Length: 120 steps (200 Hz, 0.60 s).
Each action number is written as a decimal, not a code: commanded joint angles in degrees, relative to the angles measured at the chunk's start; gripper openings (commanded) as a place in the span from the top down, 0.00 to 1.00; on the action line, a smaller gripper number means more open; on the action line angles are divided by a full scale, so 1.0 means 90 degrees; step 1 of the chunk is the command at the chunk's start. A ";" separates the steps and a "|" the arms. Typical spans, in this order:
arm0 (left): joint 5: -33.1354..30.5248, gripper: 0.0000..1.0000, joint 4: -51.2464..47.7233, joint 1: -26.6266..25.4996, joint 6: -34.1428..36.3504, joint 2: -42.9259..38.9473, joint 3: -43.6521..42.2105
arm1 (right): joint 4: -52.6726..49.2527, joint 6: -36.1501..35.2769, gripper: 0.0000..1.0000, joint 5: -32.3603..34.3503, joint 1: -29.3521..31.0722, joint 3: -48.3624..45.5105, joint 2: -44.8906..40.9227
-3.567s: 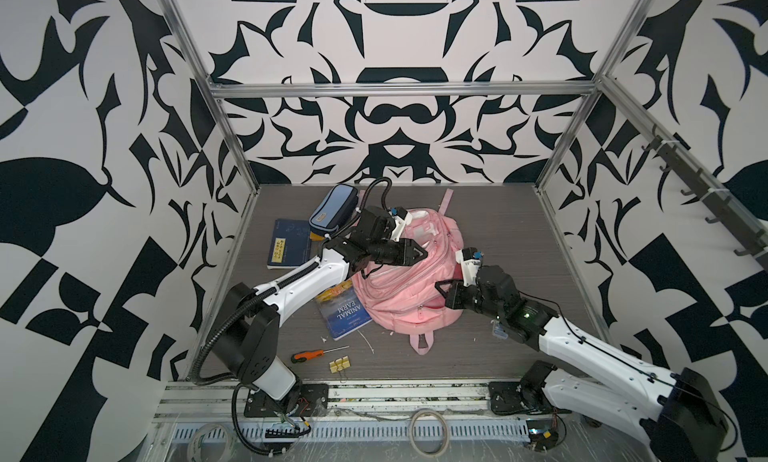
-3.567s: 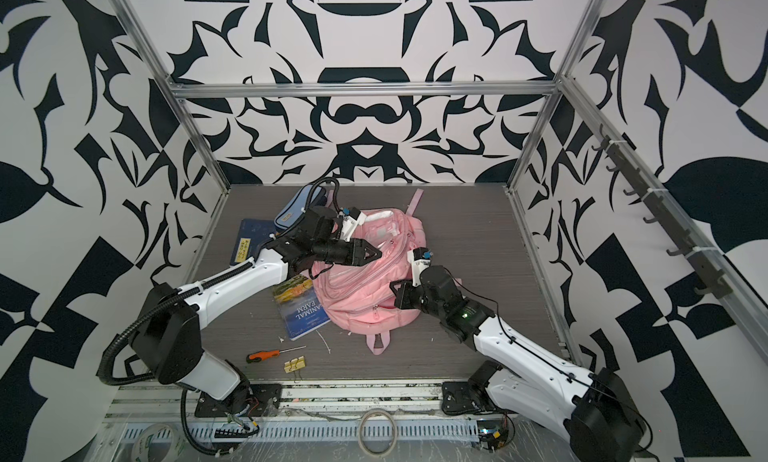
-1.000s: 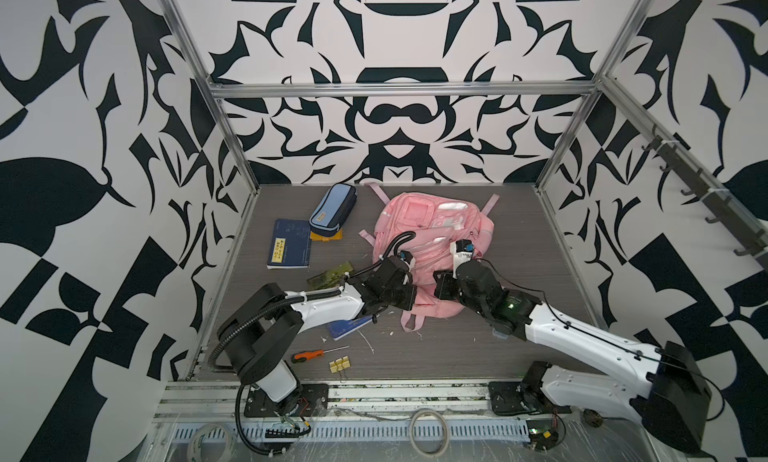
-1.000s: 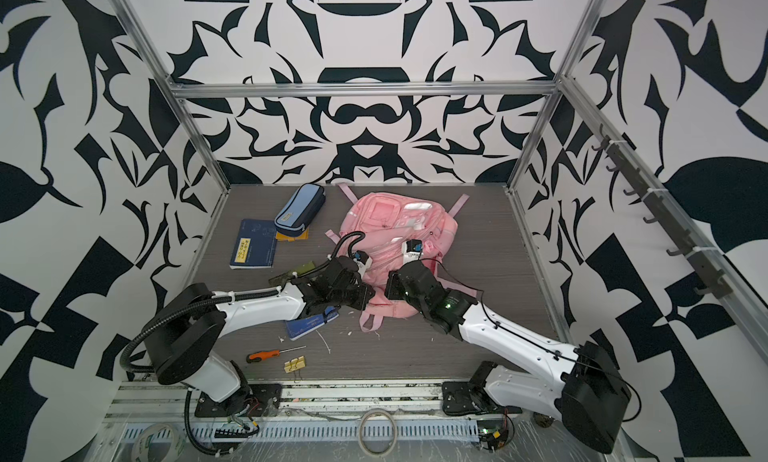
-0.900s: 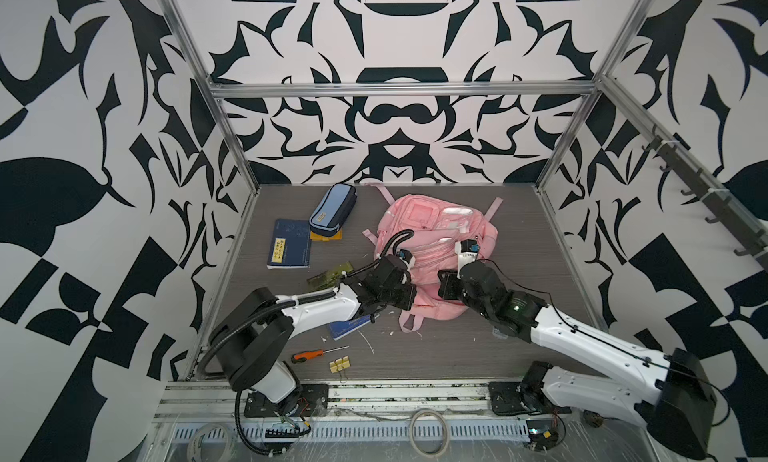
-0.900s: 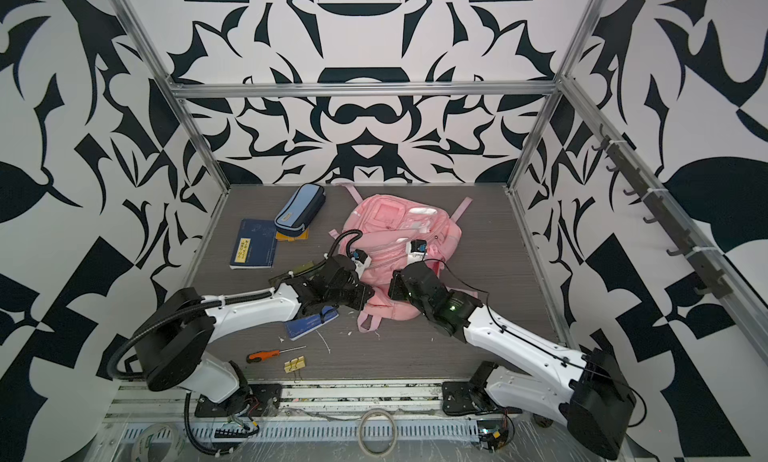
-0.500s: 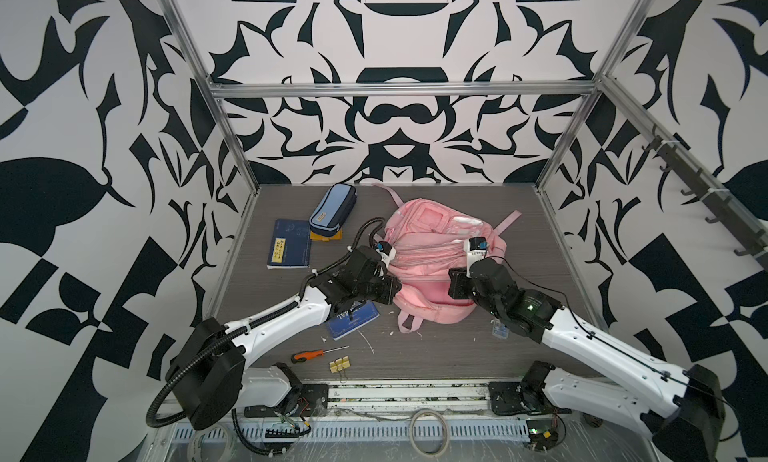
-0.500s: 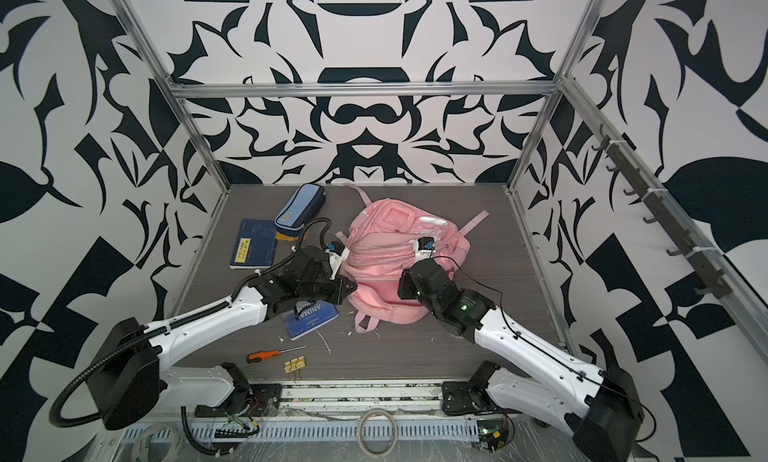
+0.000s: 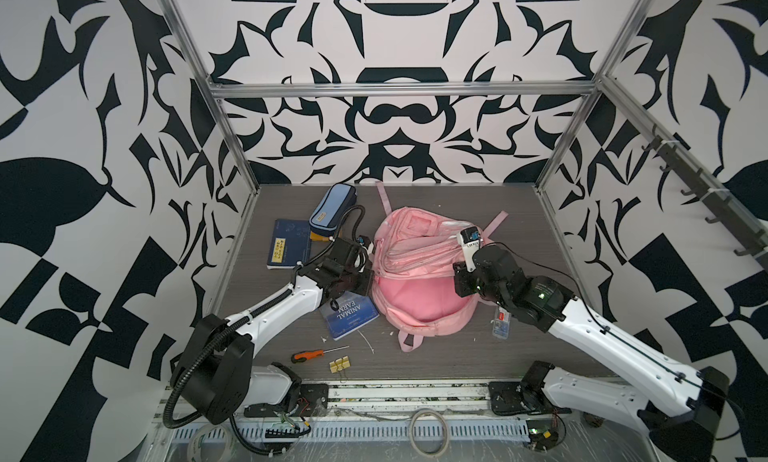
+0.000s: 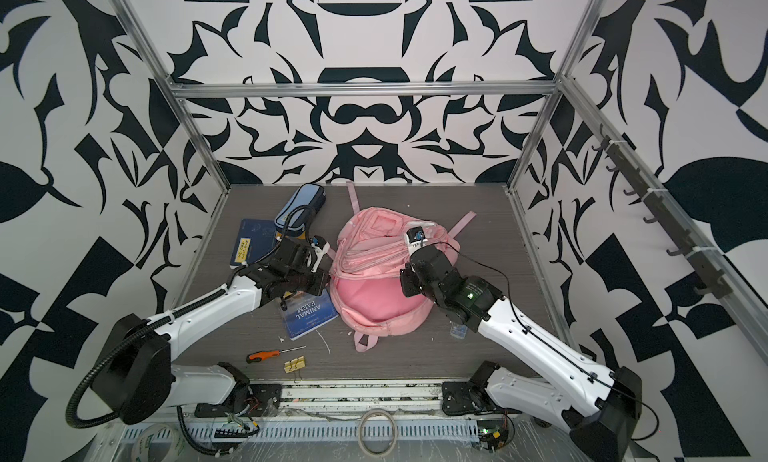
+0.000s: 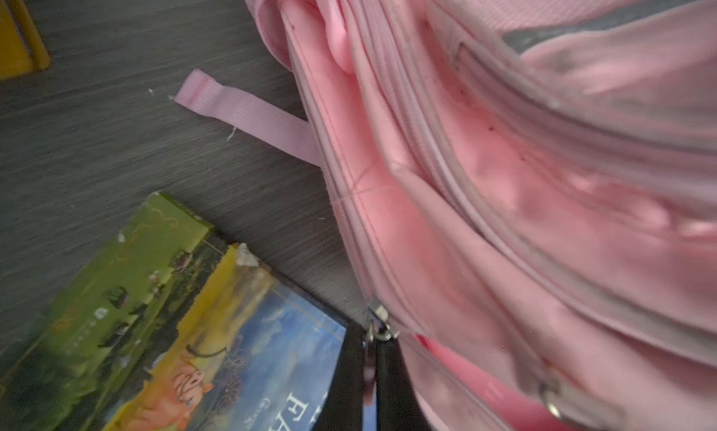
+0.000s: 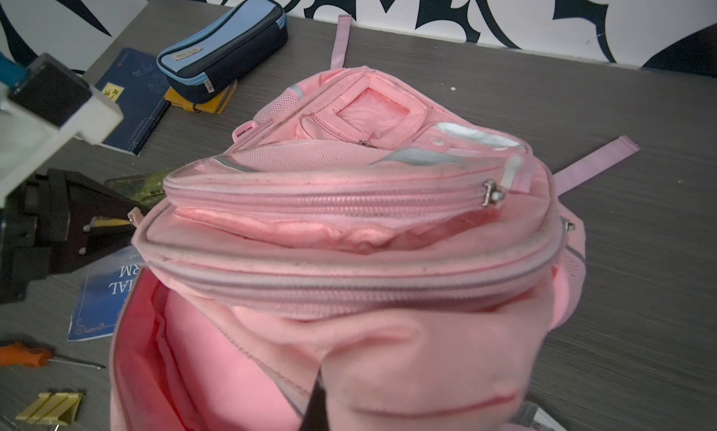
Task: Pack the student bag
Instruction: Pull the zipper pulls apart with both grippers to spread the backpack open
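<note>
Lying face up near the middle of the grey tabletop (image 9: 528, 239), the student bag (image 9: 415, 247) is pointing its top toward the arms' bases. From the left, both top views are showing a dark blue notebook (image 9: 289, 243) lying flat, a blue pencil case (image 10: 301, 200) sitting just beside it on a yellow item (image 12: 205, 99), then the left gripper (image 9: 370, 279) pressing against the bag's left edge. Its grip is hiding behind its own body there. The left wrist view is showing it plainly, the two black fingers (image 11: 343, 390) clamping together on a metal zip pull (image 11: 378, 324). That view is also catching the green part of the Animal Farm book's cover (from above, the arm is covering it). Toward the front, an orange-handled screwdriver (image 9: 306, 356) and yellow binder clips (image 10: 295, 363) are lying apart from the bag.

At the bag's right side the right gripper (image 10: 406, 286) is pinching a fold of pink fabric. In the right wrist view only one dark finger (image 12: 316, 404) is peeking out of that fold. A small clear packet (image 9: 501, 327) is lying beside that arm, its whole outline showing only from above.

The right wrist view is looking into the bag: the main compartment is gaping open with only pink lining showing, the pocket above it is standing partly unzipped, and the pencil case is sitting zipped shut, its contents hidden.
</note>
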 commanded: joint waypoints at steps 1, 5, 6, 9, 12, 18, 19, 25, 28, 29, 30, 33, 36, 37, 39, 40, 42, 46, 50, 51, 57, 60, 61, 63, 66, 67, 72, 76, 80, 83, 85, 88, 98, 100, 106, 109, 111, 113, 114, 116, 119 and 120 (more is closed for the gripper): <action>-0.0047 1.00 -0.0014 0.0472 0.0094 0.0200 0.0118 | 0.0289 -0.0804 1.00 -0.0302 -0.0103 0.0432 -0.0379; 0.0046 1.00 0.0104 0.0547 0.0033 0.0246 0.0098 | 0.0392 -0.0900 1.00 -0.0696 -0.0119 0.0438 -0.0373; 0.0064 1.00 0.0130 0.0563 0.0015 0.0256 0.0092 | 0.0409 -0.0921 1.00 -0.0777 -0.0117 0.0443 -0.0368; 0.0140 1.00 0.0217 0.0604 -0.0016 0.0289 0.0085 | 0.0427 -0.0990 1.00 -0.1001 -0.0131 0.0489 -0.0329; 0.0222 1.00 0.0310 0.0645 -0.0054 0.0340 0.0073 | 0.0380 -0.1040 1.00 -0.1183 -0.0143 0.0558 -0.0271; 0.0346 1.00 0.0476 0.0715 -0.0105 0.0451 0.0078 | 0.0136 -0.1174 1.00 -0.1401 -0.0154 0.0782 -0.0085; 0.0365 1.00 0.0496 0.0725 -0.0113 0.0471 0.0081 | 0.0081 -0.1205 1.00 -0.1427 -0.0154 0.0825 -0.0053; 0.0474 1.00 0.0647 0.0769 -0.0120 0.0589 0.0108 | -0.0229 -0.1387 1.00 -0.1553 -0.0154 0.1087 0.0153; 0.0533 1.00 0.0718 0.0787 -0.0119 0.0655 0.0138 | -0.0392 -0.1492 1.00 -0.1622 -0.0154 0.1200 0.0235; 0.0557 1.00 0.0739 0.0790 -0.0114 0.0675 0.0146 | -0.0442 -0.1525 1.00 -0.1645 -0.0154 0.1234 0.0258; 0.0578 1.00 0.0765 0.0796 -0.0112 0.0695 0.0154 | -0.0487 -0.1556 1.00 -0.1667 -0.0154 0.1271 0.0280; 0.0665 1.00 0.0833 0.0816 -0.0097 0.0759 0.0183 | -0.0594 -0.1625 1.00 -0.1722 -0.0154 0.1358 0.0333; 0.0765 1.00 0.0901 0.0836 -0.0078 0.0822 0.0216 | -0.0688 -0.1689 1.00 -0.1747 -0.0154 0.1432 0.0362; 0.0804 1.00 0.0924 0.0849 -0.0075 0.0847 0.0228 | -0.0712 -0.1721 1.00 -0.1752 -0.0154 0.1458 0.0371; 0.0899 1.00 0.0970 0.0863 -0.0055 0.0890 0.0250 | -0.0750 -0.1777 1.00 -0.1760 -0.0154 0.1496 0.0377; 0.0954 1.00 0.0997 0.0867 -0.0053 0.0910 0.0260 | -0.0763 -0.1804 1.00 -0.1763 -0.0164 0.1514 0.0378; 0.1074 1.00 0.1061 0.0890 -0.0040 0.0950 0.0280 | -0.0784 -0.1854 1.00 -0.1765 -0.0166 0.1540 0.0381; 0.1355 1.00 0.1199 0.0925 -0.0007 0.1023 0.0310 | -0.0841 -0.1930 1.00 -0.1775 -0.0181 0.1594 0.0368; 0.1650 1.00 0.1360 0.0969 0.0027 0.1106 0.0346 | -0.0896 -0.1971 1.00 -0.1776 -0.0213 0.1636 0.0360; 0.1720 1.00 0.1388 0.0979 0.0036 0.1126 0.0357 | -0.0909 -0.1984 1.00 -0.1776 -0.0228 0.1647 0.0355; 0.2098 1.00 0.1470 0.1016 0.0095 0.1240 0.0483 | -0.1011 -0.2029 1.00 -0.1767 -0.0338 0.1712 0.0340; 0.2257 1.00 0.1447 0.1030 0.0146 0.1310 0.0550 | -0.1059 -0.2047 1.00 -0.1758 -0.0410 0.1752 0.0332; 0.2327 1.00 0.1436 0.1034 0.0155 0.1335 0.0591 | -0.1073 -0.2056 1.00 -0.1757 -0.0434 0.1764 0.0331; 0.2435 1.00 0.1391 0.1044 0.0200 0.1378 0.0663 | -0.1104 -0.2071 1.00 -0.1764 -0.0488 0.1790 0.0328; 0.2572 1.00 0.1307 0.1038 0.0274 0.1429 0.0776 | -0.1158 -0.2087 1.00 -0.1786 -0.0578 0.1813 0.0325; 0.2621 1.00 0.1278 0.1038 0.0302 0.1448 0.0811 | -0.1177 -0.2091 1.00 -0.1801 -0.0610 0.1819 0.0328; 0.2825 1.00 0.1140 0.1037 0.0421 0.1511 0.0981 | -0.1249 -0.2127 1.00 -0.1879 -0.0782 0.1866 0.0339; 0.2949 1.00 0.1040 0.1037 0.0500 0.1550 0.1089 | -0.1300 -0.2152 1.00 -0.1940 -0.0922 0.1905 0.0349; 0.3055 1.00 0.0961 0.1029 0.0590 0.1572 0.1180 | -0.1348 -0.2161 1.00 -0.1976 -0.1055 0.1947 0.0366; 0.3127 1.00 0.0914 0.1029 0.0626 0.1567 0.1233 | -0.1389 -0.2170 1.00 -0.1989 -0.1149 0.1979 0.0376; 0.3174 1.00 0.0882 0.1028 0.0657 0.1566 0.1263 | -0.1417 -0.2179 1.00 -0.1995 -0.1201 0.2000 0.0398; 0.3243 1.00 0.0838 0.1028 0.0691 0.1557 0.1295 | -0.1457 -0.2196 1.00 -0.2000 -0.1264 0.2043 0.0423; 0.3371 1.00 0.0691 0.1028 0.0786 0.1470 0.1357 | -0.1601 -0.2253 1.00 -0.1991 -0.1483 0.2218 0.0537; 0.3377 1.00 0.0648 0.1023 0.0817 0.1448 0.1362 | -0.1631 -0.2271 1.00 -0.1983 -0.1514 0.2250 0.0565; 0.3365 1.00 0.0494 0.1018 0.0904 0.1380 0.1364 | -0.1699 -0.2304 1.00 -0.1963 -0.1605 0.2357 0.0649; 0.3350 1.00 0.0422 0.1013 0.0943 0.1337 0.1364 | -0.1749 -0.2325 1.00 -0.1940 -0.1637 0.2411 0.0692; 0.3328 1.00 0.0378 0.1009 0.0971 0.1308 0.1357 | -0.1771 -0.2340 1.00 -0.1934 -0.1662 0.2445 0.0716; 0.3300 1.00 0.0335 0.1003 0.1005 0.1279 0.1343 | -0.1791 -0.2351 1.00 -0.1925 -0.1679 0.2483 0.0747; 0.3278 1.00 0.0314 0.0996 0.1019 0.1261 0.1339 | -0.1796 -0.2360 1.00 -0.1924 -0.1683 0.2496 0.0758; 0.3224 1.00 0.0273 0.0990 0.1046 0.1228 0.1321 | -0.1822 -0.2378 1.00 -0.1923 -0.1708 0.2520 0.0779; 0.3145 1.00 0.0217 0.0975 0.1081 0.1174 0.1295 | -0.1852 -0.2402 1.00 -0.1922 -0.1725 0.2565 0.0804; 0.3093 1.00 0.0201 0.0967 0.1096 0.1155 0.1286 | -0.1861 -0.2410 1.00 -0.1922 -0.1731 0.2581 0.0811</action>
